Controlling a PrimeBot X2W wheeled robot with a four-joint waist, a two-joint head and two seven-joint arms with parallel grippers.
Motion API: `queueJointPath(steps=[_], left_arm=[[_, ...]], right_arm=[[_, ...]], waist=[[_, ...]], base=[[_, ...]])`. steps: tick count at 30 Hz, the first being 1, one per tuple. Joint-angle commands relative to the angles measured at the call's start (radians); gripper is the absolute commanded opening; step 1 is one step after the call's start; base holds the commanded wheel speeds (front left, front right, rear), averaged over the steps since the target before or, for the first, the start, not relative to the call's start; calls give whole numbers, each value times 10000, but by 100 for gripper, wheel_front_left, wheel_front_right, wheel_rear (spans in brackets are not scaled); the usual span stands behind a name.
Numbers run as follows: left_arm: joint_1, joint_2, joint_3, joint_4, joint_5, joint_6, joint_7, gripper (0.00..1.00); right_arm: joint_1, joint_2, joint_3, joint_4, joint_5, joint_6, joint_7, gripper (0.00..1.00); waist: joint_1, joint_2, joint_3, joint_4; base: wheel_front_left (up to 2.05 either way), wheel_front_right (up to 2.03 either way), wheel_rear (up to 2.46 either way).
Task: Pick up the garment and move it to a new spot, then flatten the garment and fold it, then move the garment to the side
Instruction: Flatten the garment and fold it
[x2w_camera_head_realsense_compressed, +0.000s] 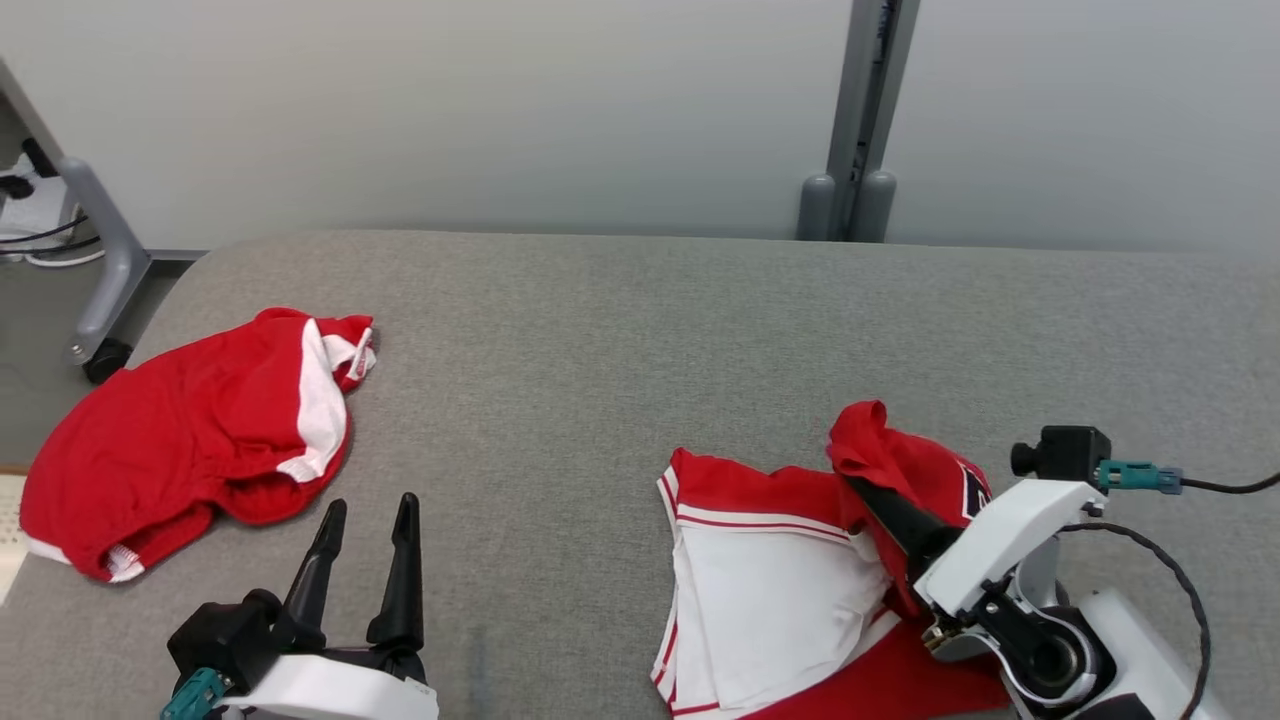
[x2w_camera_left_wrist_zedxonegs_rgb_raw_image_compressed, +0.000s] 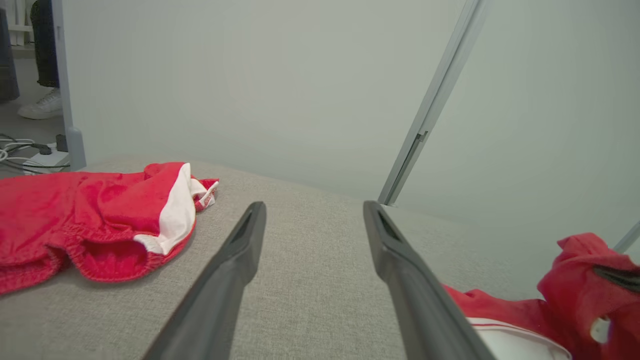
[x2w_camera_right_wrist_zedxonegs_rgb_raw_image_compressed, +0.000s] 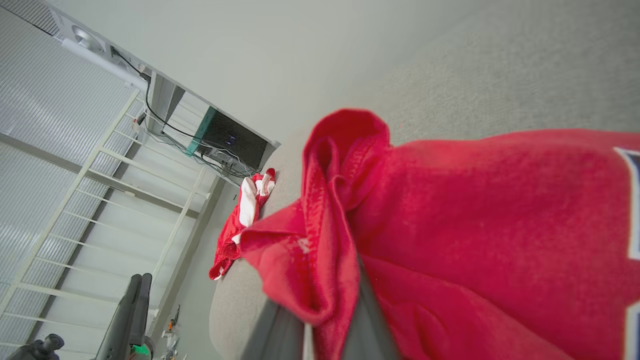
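The garment (x2w_camera_head_realsense_compressed: 790, 580), red with white panels and thin red stripes, lies partly folded at the near right of the grey padded table (x2w_camera_head_realsense_compressed: 640, 330). My right gripper (x2w_camera_head_realsense_compressed: 862, 488) is shut on a red fold of it, and that fold stands up in a peak above the rest. The right wrist view has the pinched red cloth (x2w_camera_right_wrist_zedxonegs_rgb_raw_image_compressed: 475, 225) draped over my fingers, hiding their tips. The same garment (x2w_camera_left_wrist_zedxonegs_rgb_raw_image_compressed: 575, 280) sits at the lower right of the left wrist view. My left gripper (x2w_camera_head_realsense_compressed: 370, 505) hovers open over bare table at the near left, its jaws (x2w_camera_left_wrist_zedxonegs_rgb_raw_image_compressed: 314, 206) holding nothing.
A second red garment with a white band (x2w_camera_head_realsense_compressed: 190, 440) lies bunched at the table's left edge, just beyond the left gripper. A grey post (x2w_camera_head_realsense_compressed: 855, 120) stands behind the table. A cart leg with a caster (x2w_camera_head_realsense_compressed: 105, 270) and cables are off the left side.
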Motion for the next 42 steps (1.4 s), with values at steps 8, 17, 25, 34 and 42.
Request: queueJointPath(steps=[8,17,25,34,42], left_arm=[[-333,-112,137,367,300,-307,-14,100],[-495,-209,347,596,437,-454,-14,100],[-501,-259,459,807,527,-528,-14,100],[-225,-282,679,685,634,-546,-14,100],[-13,-343,913,288,742,-535,-14,100]], right_arm=[[-756,806,375,1505,407,4,207,0],[-1294,1199,1209,2386,704,4,18,21],[-1392,986,2088,1658,922,4,-26,100],[-1007,-691,1771,-614,437,4,-1256,100],[12,-1934,581,-1635,-1517,4,-3271,100]], waist=[[0,0,192,803],[0,0,361,835],[0,0,258,462],[0,0,-31,-109],[0,0,-139,-568]], base=[[0,0,0],[0,0,0],[0,0,0],[0,0,0],[0,0,0]])
